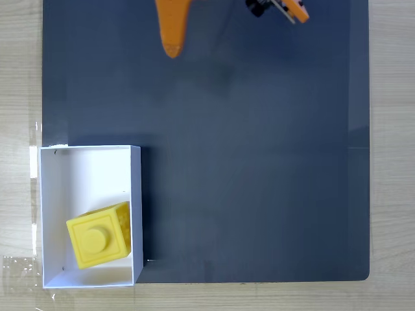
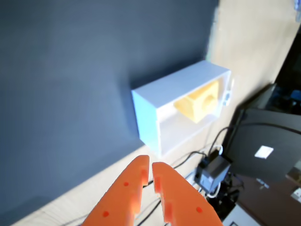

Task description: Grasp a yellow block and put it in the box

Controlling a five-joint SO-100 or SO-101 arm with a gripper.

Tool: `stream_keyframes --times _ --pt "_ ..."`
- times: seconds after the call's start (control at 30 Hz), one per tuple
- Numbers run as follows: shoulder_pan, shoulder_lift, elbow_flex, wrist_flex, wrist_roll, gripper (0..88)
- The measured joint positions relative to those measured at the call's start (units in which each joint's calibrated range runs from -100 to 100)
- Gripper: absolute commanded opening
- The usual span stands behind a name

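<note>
The yellow block (image 1: 98, 236) with its round stud up rests inside the white box (image 1: 89, 159) at the mat's lower left in the fixed view, against the box's right wall. In the wrist view the block (image 2: 199, 104) shows through the open top of the box (image 2: 149, 116), which lies well ahead of the fingertips. My orange gripper (image 1: 172, 44) hangs at the top edge of the fixed view, far from the box. In the wrist view the gripper (image 2: 150, 163) is shut, its fingers nearly touching with nothing between them.
A dark blue-grey mat (image 1: 259, 162) covers the light wooden table (image 1: 392, 155). Part of the orange arm with a black piece (image 1: 279, 8) sits at the top right. Beyond the table edge, cables and a black device (image 2: 214, 170) lie near a dark chair.
</note>
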Motion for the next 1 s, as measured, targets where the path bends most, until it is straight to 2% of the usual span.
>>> stream_keyframes --times 0.4,0.57,1.0 --pt "-4.86 -38.1 46.34 2.42 0.0 1.0" --pt "-4.23 -46.94 49.05 7.18 0.0 1.0" --pt "-4.68 -47.2 49.23 7.62 0.0 1.0"
